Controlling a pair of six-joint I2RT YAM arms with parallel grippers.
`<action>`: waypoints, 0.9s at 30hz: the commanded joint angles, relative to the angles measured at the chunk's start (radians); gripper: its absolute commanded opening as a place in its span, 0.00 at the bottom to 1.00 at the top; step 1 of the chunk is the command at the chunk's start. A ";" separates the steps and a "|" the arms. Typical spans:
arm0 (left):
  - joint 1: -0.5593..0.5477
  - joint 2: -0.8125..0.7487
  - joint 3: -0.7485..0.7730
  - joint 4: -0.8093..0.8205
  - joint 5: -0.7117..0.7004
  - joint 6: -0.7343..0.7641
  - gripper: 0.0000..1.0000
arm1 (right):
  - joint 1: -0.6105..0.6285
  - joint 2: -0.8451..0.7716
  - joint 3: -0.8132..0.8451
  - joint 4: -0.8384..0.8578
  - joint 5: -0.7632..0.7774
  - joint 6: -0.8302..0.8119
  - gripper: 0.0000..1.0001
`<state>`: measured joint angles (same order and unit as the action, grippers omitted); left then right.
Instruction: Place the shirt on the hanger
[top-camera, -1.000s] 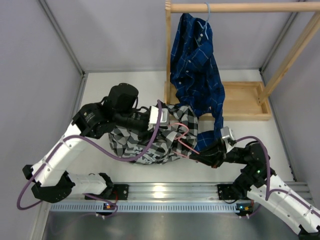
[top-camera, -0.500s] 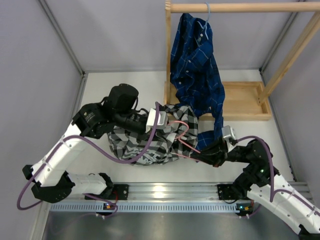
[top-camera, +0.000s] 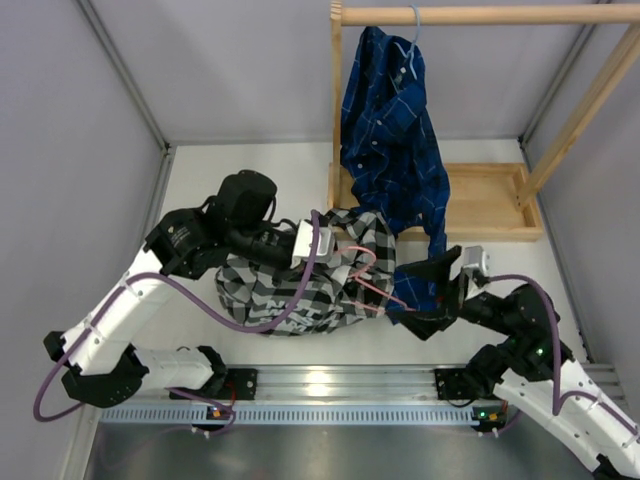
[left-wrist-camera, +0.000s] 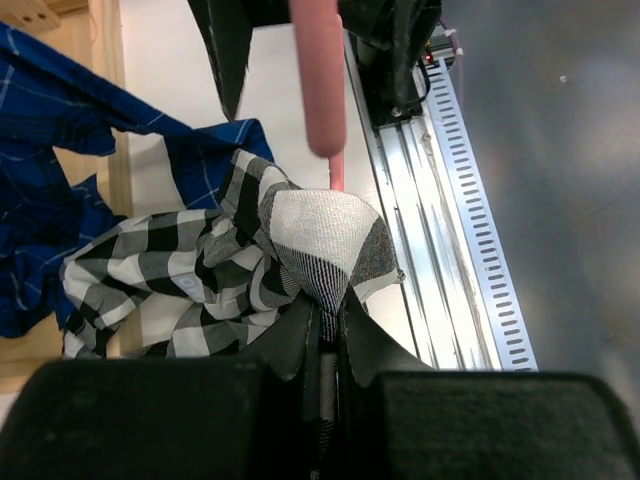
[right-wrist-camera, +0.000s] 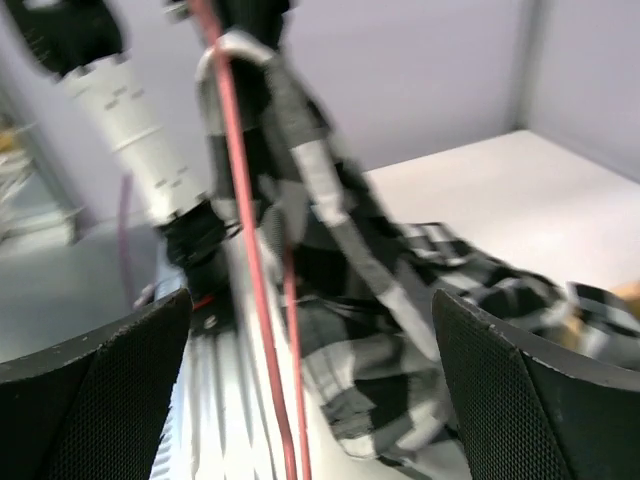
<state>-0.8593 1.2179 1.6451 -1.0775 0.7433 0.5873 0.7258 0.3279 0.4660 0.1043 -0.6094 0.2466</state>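
Black-and-white shirt (top-camera: 290, 292) pinched in left claw (left-wrist-camera: 322, 318); right claw (top-camera: 418, 296) gapes wide near pink hanger (right-wrist-camera: 251, 270).

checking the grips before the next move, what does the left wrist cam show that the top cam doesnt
Only the left wrist: the left gripper pinched shut on a fold of the checked shirt, with the cloth's grey inside showing.
Only the top view: the top bar that the blue shirt hangs from.
Both: the open right gripper, the checked shirt, the pink hanger, blue cloth and the metal rail.
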 joint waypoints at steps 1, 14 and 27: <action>0.000 -0.017 -0.001 0.025 -0.054 -0.022 0.00 | 0.014 -0.090 0.051 -0.163 0.389 0.000 1.00; 0.000 -0.291 -0.297 0.517 -0.732 -0.529 0.00 | 0.014 -0.259 0.019 -0.437 0.783 0.354 0.90; 0.000 -0.423 -0.436 0.634 -0.645 -0.687 0.00 | 0.015 0.273 -0.063 0.276 0.412 0.439 0.67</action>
<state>-0.8581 0.7956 1.2201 -0.5800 0.1143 -0.0368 0.7265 0.5076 0.3862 0.1162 -0.1162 0.6407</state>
